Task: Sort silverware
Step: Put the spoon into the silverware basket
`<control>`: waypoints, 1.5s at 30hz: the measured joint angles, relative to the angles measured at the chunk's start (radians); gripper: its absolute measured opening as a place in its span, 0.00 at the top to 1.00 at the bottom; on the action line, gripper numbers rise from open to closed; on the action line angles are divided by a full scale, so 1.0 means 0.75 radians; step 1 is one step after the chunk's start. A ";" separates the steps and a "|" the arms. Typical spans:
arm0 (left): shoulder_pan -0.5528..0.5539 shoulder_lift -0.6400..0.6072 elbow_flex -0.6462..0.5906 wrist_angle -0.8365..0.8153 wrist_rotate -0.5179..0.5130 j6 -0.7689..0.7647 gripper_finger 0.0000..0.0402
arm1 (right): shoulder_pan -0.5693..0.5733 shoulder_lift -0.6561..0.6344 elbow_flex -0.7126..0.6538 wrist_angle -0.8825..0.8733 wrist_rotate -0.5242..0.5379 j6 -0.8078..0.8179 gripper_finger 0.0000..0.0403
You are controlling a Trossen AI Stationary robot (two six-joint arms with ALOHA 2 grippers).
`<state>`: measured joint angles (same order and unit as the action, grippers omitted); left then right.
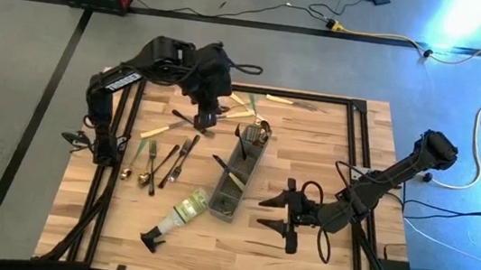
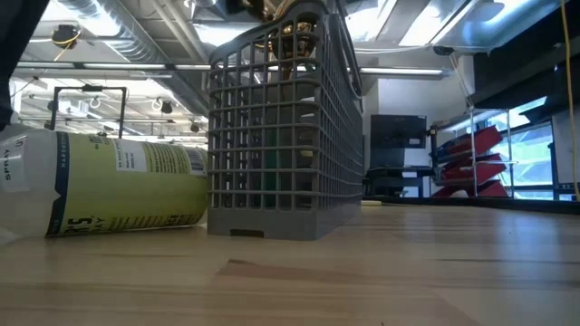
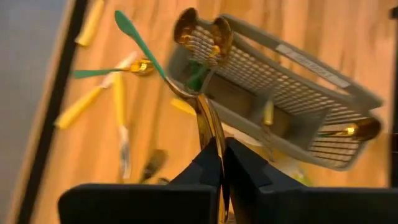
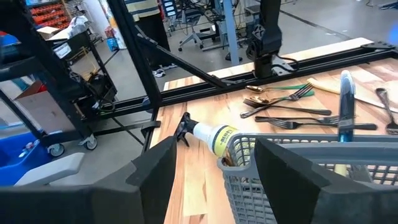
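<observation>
Pinching a gold utensil (image 3: 208, 124) in our shut left gripper (image 3: 222, 163), we aim it at the caddy (image 3: 298, 93) at two o'clock, right gripper (image 1: 290, 215) idling open.

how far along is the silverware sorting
Partly done. A few pieces already stand in the grey mesh caddy, including gold spoons. The left gripper is shut on a gold piece beside the caddy. Forks and cream-handled pieces still lie loose on the table. The right gripper waits open.
</observation>
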<state>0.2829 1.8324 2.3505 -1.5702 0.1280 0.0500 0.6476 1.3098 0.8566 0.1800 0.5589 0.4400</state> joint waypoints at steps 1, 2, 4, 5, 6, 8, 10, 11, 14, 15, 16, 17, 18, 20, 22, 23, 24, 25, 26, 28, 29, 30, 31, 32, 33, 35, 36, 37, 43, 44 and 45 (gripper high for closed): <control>0.004 0.000 0.000 0.001 0.034 -0.013 1.00 | 0.000 0.000 0.000 -0.002 0.001 0.000 0.51; 0.008 0.000 0.000 0.002 0.067 -0.020 1.00 | 0.000 0.000 0.000 -0.005 0.002 0.000 0.51; 0.010 -0.003 0.002 0.017 0.123 -0.041 1.00 | 0.000 0.000 0.000 -0.013 0.002 0.001 0.51; 0.010 -0.003 0.002 0.014 0.137 -0.054 1.00 | 0.000 0.000 0.000 -0.018 0.001 0.001 0.51; 0.009 -0.003 0.002 0.000 0.143 -0.065 1.00 | 0.000 0.000 0.000 -0.024 0.001 0.001 0.51; 0.010 -0.002 0.001 0.000 0.163 -0.095 1.00 | 0.000 0.000 0.000 -0.038 0.000 0.001 0.51; 0.010 0.007 0.000 -0.003 0.228 -0.132 1.00 | 0.000 0.001 0.000 -0.042 0.000 0.001 0.51; 0.012 0.008 -0.001 -0.002 0.268 -0.151 1.00 | 0.000 0.001 0.000 -0.043 0.000 0.001 0.51; 0.009 0.036 -0.002 -0.001 0.338 -0.191 1.00 | 0.000 0.001 0.000 -0.051 -0.001 0.001 0.51; 0.008 0.050 -0.002 0.000 0.350 -0.197 1.00 | 0.000 0.001 0.000 -0.057 -0.001 0.001 0.51; 0.006 0.064 -0.002 -0.001 0.355 -0.207 1.00 | 0.000 0.001 0.000 -0.062 -0.001 0.001 0.51; 0.006 0.077 -0.002 -0.001 0.356 -0.223 1.00 | 0.000 0.001 0.000 -0.068 -0.002 0.001 0.51; 0.006 0.093 -0.002 0.000 0.356 -0.231 1.00 | 0.000 0.001 0.000 -0.075 -0.002 0.001 0.51; 0.007 0.127 -0.003 0.000 0.353 -0.247 1.00 | 0.000 0.001 0.000 -0.080 -0.002 0.002 0.51; 0.007 0.161 -0.003 -0.001 0.352 -0.263 1.00 | 0.000 0.001 0.000 -0.091 -0.015 0.010 0.51; 0.007 0.180 -0.003 -0.001 0.350 -0.268 1.00 | 0.000 0.001 0.000 -0.098 -0.023 0.014 0.51; 0.007 0.196 -0.003 -0.001 0.352 -0.275 1.00 | 0.000 0.001 0.000 -0.105 -0.033 0.023 0.51; 0.007 0.212 -0.003 0.000 0.352 -0.281 1.00 | 0.000 0.001 0.000 -0.108 -0.038 0.033 0.51; 0.004 0.229 -0.003 0.000 0.352 -0.295 1.00 | 0.000 0.001 0.000 -0.116 -0.038 0.038 0.51; -0.001 0.257 -0.003 0.000 0.352 -0.309 1.00 | 0.000 0.001 0.000 -0.123 -0.038 0.041 0.51; -0.001 0.269 -0.003 -0.001 0.355 -0.315 1.00 | 0.000 0.001 0.000 -0.131 -0.038 0.041 0.51; -0.002 0.281 -0.003 -0.001 0.357 -0.330 1.00 | 0.000 0.001 0.000 -0.132 -0.038 0.041 0.51; -0.004 0.294 -0.003 0.000 0.357 -0.341 1.00 | 0.000 0.001 0.000 -0.136 -0.038 0.041 0.51; -0.005 0.302 -0.003 -0.001 0.358 -0.355 1.00 | 0.000 0.001 0.000 -0.138 -0.038 0.041 0.51; -0.004 0.311 -0.003 0.000 0.358 -0.369 1.00 | 0.000 0.001 0.000 -0.138 -0.038 0.041 0.51; -0.003 0.326 -0.003 -0.001 0.358 -0.377 1.00 | 0.000 0.001 0.000 -0.138 -0.038 0.041 0.51; -0.003 0.333 -0.003 0.001 0.349 -0.377 1.00 | 0.000 0.001 0.000 -0.139 -0.038 0.041 0.51; -0.003 0.341 -0.003 0.008 0.336 -0.377 1.00 | 0.000 0.001 0.000 -0.140 -0.038 0.041 0.51; 0.010 0.363 -0.003 0.076 0.326 -0.380 1.00 | 0.000 0.001 0.000 -0.146 -0.038 0.041 0.51; 0.010 0.364 -0.004 0.077 0.322 -0.380 1.00 | 0.000 0.001 0.000 -0.146 -0.038 0.041 0.51; 0.010 0.364 -0.004 0.084 0.321 -0.379 1.00 | 0.000 0.001 0.000 -0.147 -0.038 0.041 0.51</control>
<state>0.2901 2.1052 2.3474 -1.5071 0.3691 -0.2342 0.6476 1.3106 0.8566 0.0694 0.5301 0.4706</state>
